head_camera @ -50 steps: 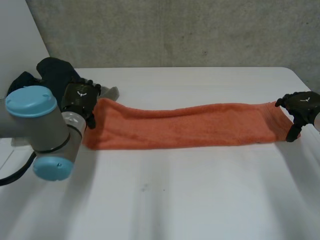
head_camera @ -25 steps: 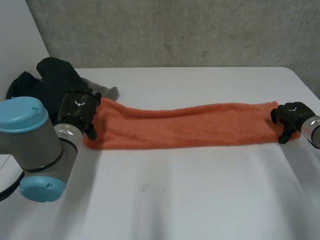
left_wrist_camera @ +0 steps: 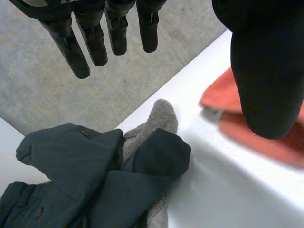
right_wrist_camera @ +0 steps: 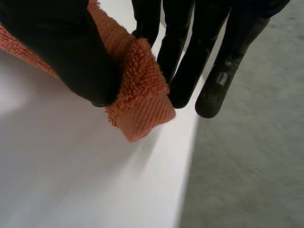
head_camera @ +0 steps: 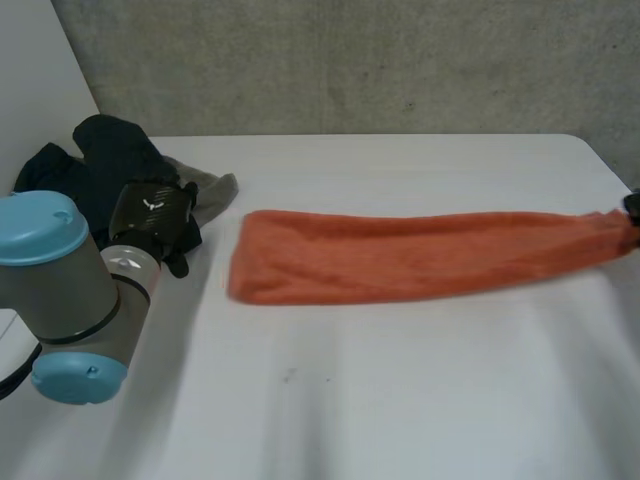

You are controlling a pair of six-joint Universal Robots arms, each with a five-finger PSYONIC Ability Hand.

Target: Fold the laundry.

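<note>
A long orange towel [head_camera: 420, 258], folded into a narrow strip, lies across the white table [head_camera: 400, 400]. My right hand [head_camera: 633, 207] is at the table's right edge, at the towel's right end. In the right wrist view the right hand's thumb [right_wrist_camera: 71, 52] and fingers [right_wrist_camera: 190, 52] pinch that end of the towel [right_wrist_camera: 142, 102], lifted a little off the table. My left hand [head_camera: 155, 215] hovers left of the towel, apart from it. Its fingers [left_wrist_camera: 95, 38] are straight and empty, and the towel's left end [left_wrist_camera: 221, 97] lies beyond its thumb.
A pile of dark clothes [head_camera: 100, 160] with a grey cloth [head_camera: 210, 190] lies at the back left, just behind my left hand. In the left wrist view the dark clothes [left_wrist_camera: 85, 175] and grey cloth [left_wrist_camera: 159, 118] lie under the fingers. The table's right edge [right_wrist_camera: 190, 156] runs beside my right hand.
My right hand has shut on the towel's right end and pulled it rightward. The towel's left end slid away from my left hand, which stayed in place.
</note>
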